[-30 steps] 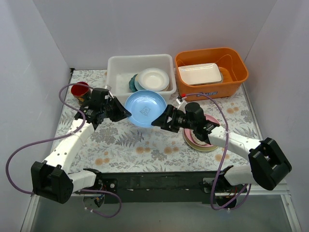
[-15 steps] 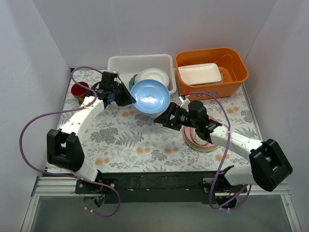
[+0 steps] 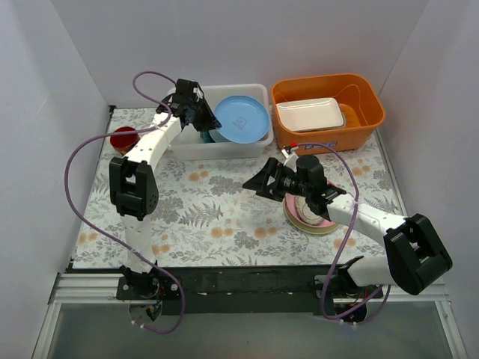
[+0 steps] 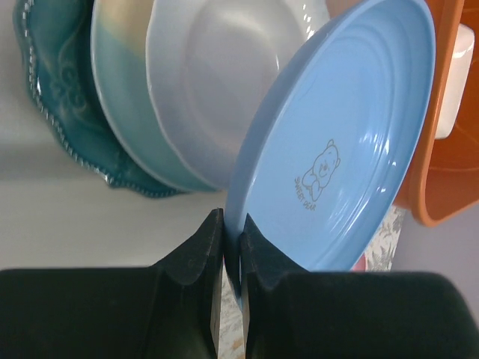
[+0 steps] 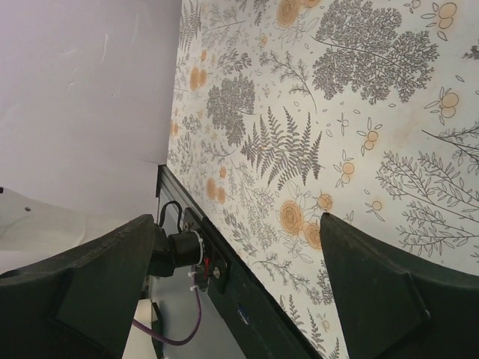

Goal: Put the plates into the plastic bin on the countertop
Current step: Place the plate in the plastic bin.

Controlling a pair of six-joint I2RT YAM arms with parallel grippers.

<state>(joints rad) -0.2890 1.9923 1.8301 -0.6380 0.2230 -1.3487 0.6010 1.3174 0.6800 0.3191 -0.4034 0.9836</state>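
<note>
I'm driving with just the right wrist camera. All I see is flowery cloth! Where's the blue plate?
Observer: The light blue plate is over the plastic bin, pinched at its rim by the left gripper, jaws shut on it.
Operator: Is anything inside the bin?
Observer: Yes, a white plate and a teal scalloped plate are in there.
Operator: Any plates left outside?
Observer: A stack of plates sits on the countertop, in front of the orange tub.
</note>
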